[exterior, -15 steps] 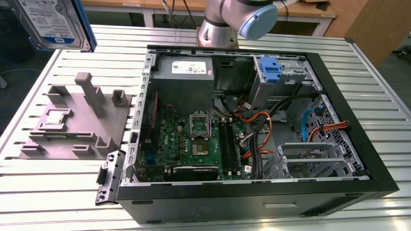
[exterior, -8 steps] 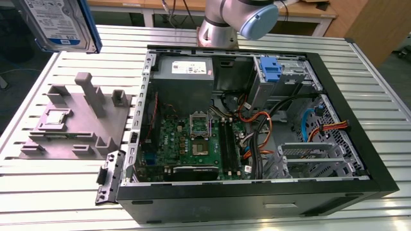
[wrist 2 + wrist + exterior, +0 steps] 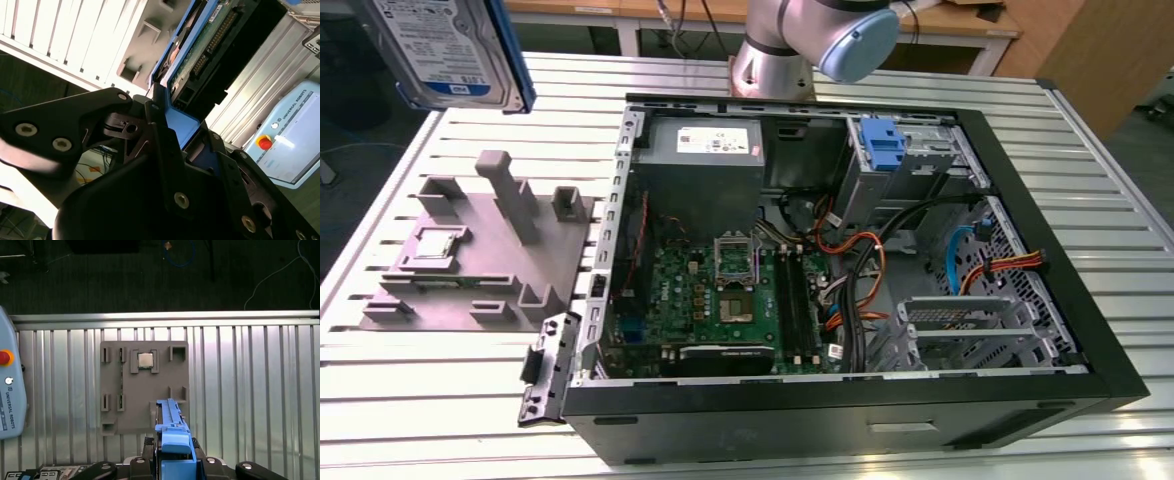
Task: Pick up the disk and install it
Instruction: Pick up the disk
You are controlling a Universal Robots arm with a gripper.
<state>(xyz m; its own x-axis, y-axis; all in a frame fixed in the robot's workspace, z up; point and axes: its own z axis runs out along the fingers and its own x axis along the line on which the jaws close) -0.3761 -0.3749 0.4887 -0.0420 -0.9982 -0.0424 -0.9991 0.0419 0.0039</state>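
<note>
The disk [image 3: 447, 50] hangs high in open air, well above the tall posts [image 3: 508, 196] of the grey holder [image 3: 454, 300]. The computer case [image 3: 827, 415] is open on top. Inside, orange and black cables [image 3: 857, 275] crowd the way just beside the metal cage [image 3: 974, 322]. A blue carrier [image 3: 885, 147] sits in another bay.

Slatted metal tbl [image 3: 427, 395]: grey fixture block [image 3: 467, 262] just beside open PC case [image 3: 854, 422].

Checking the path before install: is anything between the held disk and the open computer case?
Nothing visible. The disk, held by the end effector, hangs above the grey holder, beside the open case.
</note>
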